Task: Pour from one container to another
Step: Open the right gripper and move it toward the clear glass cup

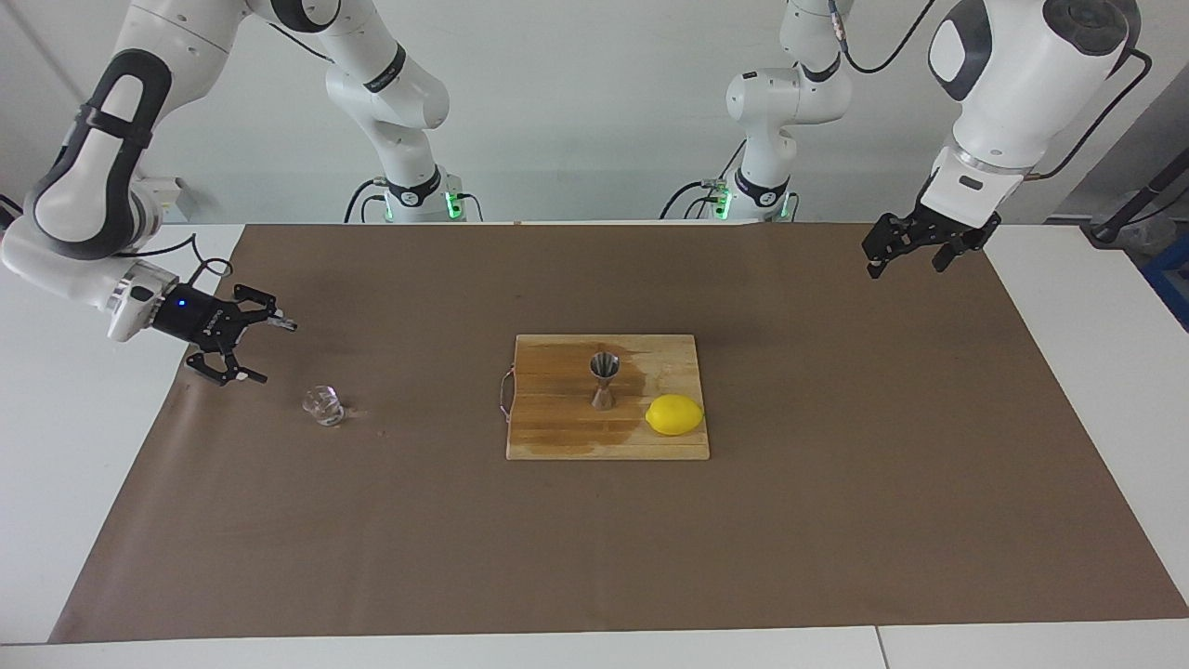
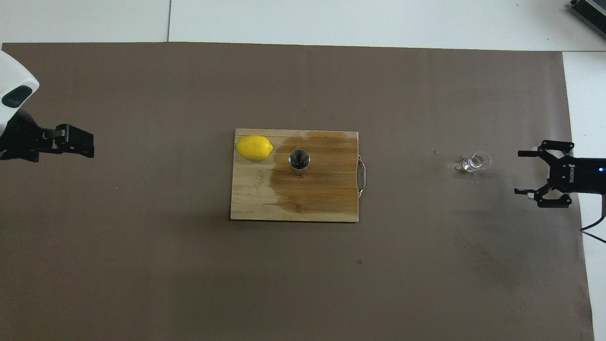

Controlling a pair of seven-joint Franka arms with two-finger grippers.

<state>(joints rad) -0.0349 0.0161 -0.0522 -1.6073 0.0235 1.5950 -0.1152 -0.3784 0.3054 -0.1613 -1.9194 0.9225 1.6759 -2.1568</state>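
Observation:
The tiny clear glass cup (image 1: 323,406) (image 2: 473,163) sits on the brown mat toward the right arm's end of the table. My right gripper (image 1: 267,351) (image 2: 519,172) hovers low beside it, open, with its fingers pointing at the cup and a gap between them and it. The steel hourglass jigger (image 1: 604,381) (image 2: 299,160) stands upright on the wooden cutting board (image 1: 557,437) (image 2: 251,199) at mid-table. My left gripper (image 1: 906,268) (image 2: 87,146) hangs open and holding nothing, over the mat at the left arm's end.
A yellow lemon (image 1: 674,414) (image 2: 254,147) lies on the board beside the jigger. A dark wet stain covers much of the board. A few small drops (image 2: 434,151) mark the mat between the cup and the board.

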